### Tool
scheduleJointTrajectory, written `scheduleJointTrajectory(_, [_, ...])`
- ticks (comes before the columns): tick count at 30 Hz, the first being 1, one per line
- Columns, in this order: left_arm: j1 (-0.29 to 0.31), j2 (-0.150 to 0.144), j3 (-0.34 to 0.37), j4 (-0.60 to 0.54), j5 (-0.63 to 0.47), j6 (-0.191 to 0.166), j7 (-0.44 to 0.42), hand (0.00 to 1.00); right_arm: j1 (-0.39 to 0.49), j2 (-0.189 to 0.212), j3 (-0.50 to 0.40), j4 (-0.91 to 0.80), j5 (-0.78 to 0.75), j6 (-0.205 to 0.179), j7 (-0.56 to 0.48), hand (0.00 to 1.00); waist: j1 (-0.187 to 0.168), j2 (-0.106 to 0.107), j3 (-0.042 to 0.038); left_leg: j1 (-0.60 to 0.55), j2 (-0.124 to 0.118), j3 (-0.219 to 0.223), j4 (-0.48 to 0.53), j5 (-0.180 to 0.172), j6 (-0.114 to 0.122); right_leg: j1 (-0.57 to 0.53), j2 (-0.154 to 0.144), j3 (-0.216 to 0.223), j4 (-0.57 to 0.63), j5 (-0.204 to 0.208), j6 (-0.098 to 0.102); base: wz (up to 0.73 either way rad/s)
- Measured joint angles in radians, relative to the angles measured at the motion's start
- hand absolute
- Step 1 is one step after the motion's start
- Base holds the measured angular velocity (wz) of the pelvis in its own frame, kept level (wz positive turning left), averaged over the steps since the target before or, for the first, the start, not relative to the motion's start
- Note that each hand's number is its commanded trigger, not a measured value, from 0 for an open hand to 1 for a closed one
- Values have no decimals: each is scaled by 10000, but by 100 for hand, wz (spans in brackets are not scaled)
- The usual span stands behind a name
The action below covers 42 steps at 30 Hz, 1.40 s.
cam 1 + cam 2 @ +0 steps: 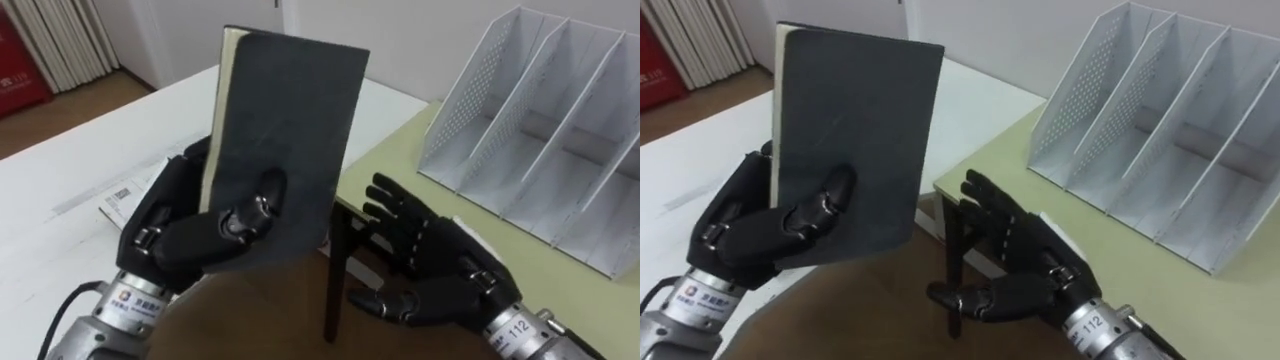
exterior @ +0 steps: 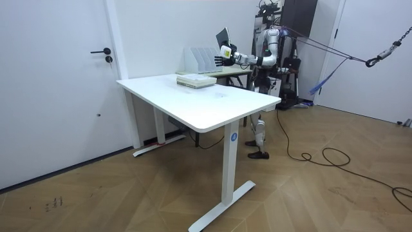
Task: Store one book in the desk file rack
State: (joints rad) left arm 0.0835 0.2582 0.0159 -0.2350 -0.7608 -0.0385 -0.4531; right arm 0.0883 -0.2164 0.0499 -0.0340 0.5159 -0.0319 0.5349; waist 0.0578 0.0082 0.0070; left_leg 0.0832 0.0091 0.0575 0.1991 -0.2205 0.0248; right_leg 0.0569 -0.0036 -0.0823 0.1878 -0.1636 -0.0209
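Left hand [image 1: 172,238] curls round the upright book [image 1: 288,130], centre-left; right hand [image 1: 432,265], fingers spread, lower right, below the rack [image 1: 560,135].

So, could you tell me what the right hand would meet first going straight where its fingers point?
Probably the right hand meets the black rectangular book in the left hand; depth is unclear.

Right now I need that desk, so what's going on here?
The robot is putting a book away. Its left hand holds a dark book upright, fingers curled round its lower part. The right hand hangs open beside it, holding nothing. The white rack stands on the greenish desk to the robot's right. The slots that can be seen look empty, and the book is not yet in.
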Motion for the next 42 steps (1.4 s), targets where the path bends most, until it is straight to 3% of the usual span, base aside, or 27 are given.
scheduleJointTrajectory(3, [16,25,-20,3,-641,194,-432,100,-7,-151,1,-6,978,181,471,0,21,-39,-25,37,-2,18,1,0,0,55,-3,9,0,3,1,0])
scheduleJointTrajectory(9, [25,317,-19,17,-1019,384,-1246,100,-125,-213,-28,-163,1917,462,1378,0,-41,183,71,142,0,-20,-4,-5,5,182,21,-23,17,14,1,1])
scheduleJointTrajectory(11, [59,343,-22,26,-1019,494,-1675,100,-202,-216,-27,-169,1926,581,1733,0,-71,297,6,150,11,-22,-14,-5,4,178,10,-21,22,14,-1,0])
scheduleJointTrajectory(14, [57,382,-35,115,-1018,620,-2154,100,-289,-276,-26,-169,2253,718,2012,0,-64,372,-28,135,18,-11,-13,-2,0,104,12,-4,26,11,-6,0])
scheduleJointTrajectory(18, [-38,695,-36,475,-1017,683,-2515,100,-354,-614,67,-315,2770,787,2112,0,52,270,16,142,23,173,-35,-2,-2,-54,13,143,249,-76,-26,-12])
scheduleJointTrajectory(20, [-37,1076,-149,692,-1011,814,-2618,100,-392,-766,177,-633,3081,902,2290,0,26,140,86,114,19,247,-21,-2,-2,-129,12,237,341,-106,-21,-12])
scheduleJointTrajectory(23, [-37,1334,-239,755,-993,1037,-2810,100,-390,-972,302,-1019,3103,986,2770,0,14,16,81,-30,15,263,20,-6,2,-255,12,248,351,-97,-13,0])
scheduleJointTrajectory(28, [-54,1607,-230,766,-1030,1034,-3064,100,-337,-1157,337,-1016,3111,992,2982,0,16,50,80,-32,19,239,-1,-11,6,-251,4,245,355,-97,-12,0])
scheduleJointTrajectory(31, [-53,1617,-277,806,-1029,1034,-3174,100,-337,-1319,392,-1016,3126,991,3015,0,16,147,74,-27,24,238,-3,-12,5,-250,8,246,375,-97,-13,0])
scheduleJointTrajectory(32, [-54,1620,-284,849,-1031,1033,-3233,100,-326,-1360,392,-1016,3126,991,3058,15,5,176,68,-31,25,238,-5,-11,5,-265,12,241,388,-97,-13,0])
scheduleJointTrajectory(33, [-54,1621,-287,886,-1038,1029,-3259,100,-315,-1374,396,-1016,3127,991,3071,55,3,188,61,-32,26,239,-8,-11,5,-276,13,240,403,-97,-14,0])
scheduleJointTrajectory(34, [-55,1623,-303,1005,-1097,1027,-3305,100,-306,-1430,437,-1016,3129,991,3071,72,3,211,45,-34,28,246,-9,-11,5,-297,16,240,440,-98,-15,0])
scheduleJointTrajectory(35, [-54,1626,-316,1138,-1179,1026,-3393,100,-305,-1487,467,-1016,3130,991,3075,100,7,217,41,-45,28,251,-9,-11,5,-339,15,239,506,-104,-17,0])
scheduleJointTrajectory(42, [-53,1632,-346,1301,-1206,1026,-3693,100,-303,-1512,472,-1017,3125,991,3090,100,-15,113,19,-167,20,256,52,-9,5,-427,13,242,528,-111,-18,0])
